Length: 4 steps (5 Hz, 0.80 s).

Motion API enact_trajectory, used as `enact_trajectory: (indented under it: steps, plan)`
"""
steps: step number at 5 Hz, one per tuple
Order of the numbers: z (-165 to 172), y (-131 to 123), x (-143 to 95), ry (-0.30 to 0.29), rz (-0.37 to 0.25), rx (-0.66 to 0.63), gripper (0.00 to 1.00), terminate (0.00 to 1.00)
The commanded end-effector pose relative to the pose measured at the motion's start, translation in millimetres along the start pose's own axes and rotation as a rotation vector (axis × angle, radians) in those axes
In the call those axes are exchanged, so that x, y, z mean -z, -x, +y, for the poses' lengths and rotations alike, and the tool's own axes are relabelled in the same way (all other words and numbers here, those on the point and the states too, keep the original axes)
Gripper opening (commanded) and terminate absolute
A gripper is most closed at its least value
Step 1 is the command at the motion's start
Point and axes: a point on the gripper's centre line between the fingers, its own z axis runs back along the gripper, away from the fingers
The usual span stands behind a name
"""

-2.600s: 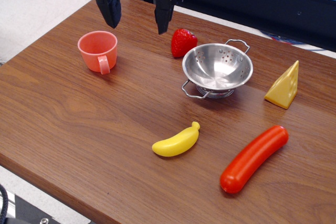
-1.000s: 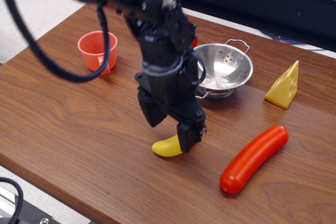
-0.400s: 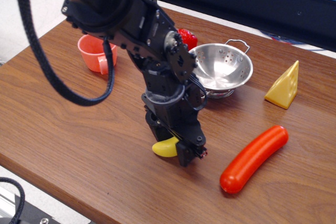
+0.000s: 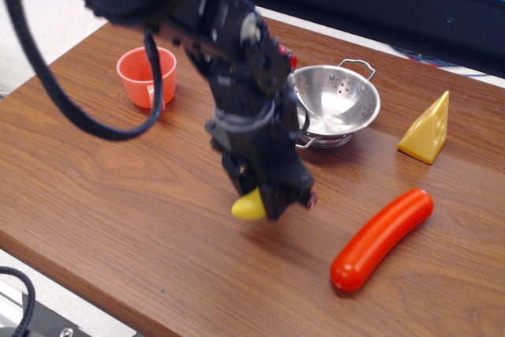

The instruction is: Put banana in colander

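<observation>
My gripper [image 4: 264, 199] is shut on the yellow toy banana [image 4: 248, 207] and holds it a little above the wooden table [image 4: 118, 187], near the front middle. Only the banana's rounded left end shows below the black fingers; the rest is hidden by the gripper. The steel colander [image 4: 335, 102] stands upright and empty behind and to the right of the gripper, partly covered by the arm on its left side.
A pink cup [image 4: 146, 75] stands at the back left. A red sausage [image 4: 383, 237] lies at the front right. A yellow cheese wedge [image 4: 428, 130] stands at the right. A red strawberry is almost hidden behind the arm.
The gripper came down from the back, closed on the banana and has now lifted it slightly off the table.
</observation>
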Motion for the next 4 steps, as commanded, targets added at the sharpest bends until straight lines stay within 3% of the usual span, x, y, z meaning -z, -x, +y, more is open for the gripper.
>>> enact_trajectory:
  steps: [1, 2, 3, 4]
  plan:
    - [0, -63, -51, 0.026, -0.134, -0.172, 0.00, 0.00]
    - [12, -96, -52, 0.010, -0.171, -0.271, 0.00, 0.00]
    - [24, -120, -41, 0.012, -0.119, -0.324, 0.00, 0.00]
    - [31, -130, -31, -0.037, -0.142, -0.353, 0.00, 0.00]
